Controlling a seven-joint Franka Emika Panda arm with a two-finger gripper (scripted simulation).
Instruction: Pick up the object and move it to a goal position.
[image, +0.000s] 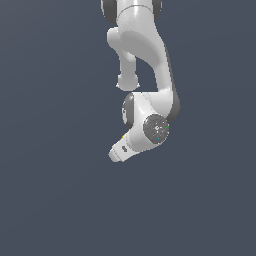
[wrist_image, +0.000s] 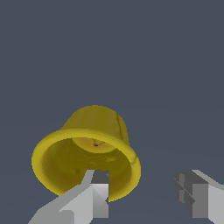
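The object is a mustard-yellow cup (wrist_image: 98, 127) with a flared rim, and its open mouth faces the wrist camera. My gripper (wrist_image: 143, 183) is open. One finger (wrist_image: 98, 192) shows over the cup's mouth. The other finger (wrist_image: 192, 192) stands outside the rim, so the cup's near wall lies between them. I cannot tell whether either finger touches the cup. In the exterior view the white arm (image: 150, 55) bends down over the spot and hides the fingers. Only a sliver of the yellow cup (image: 123, 135) shows beside the wrist.
A plain dark grey-blue floor (image: 50, 190) fills both views. No other objects, walls or goal marker show.
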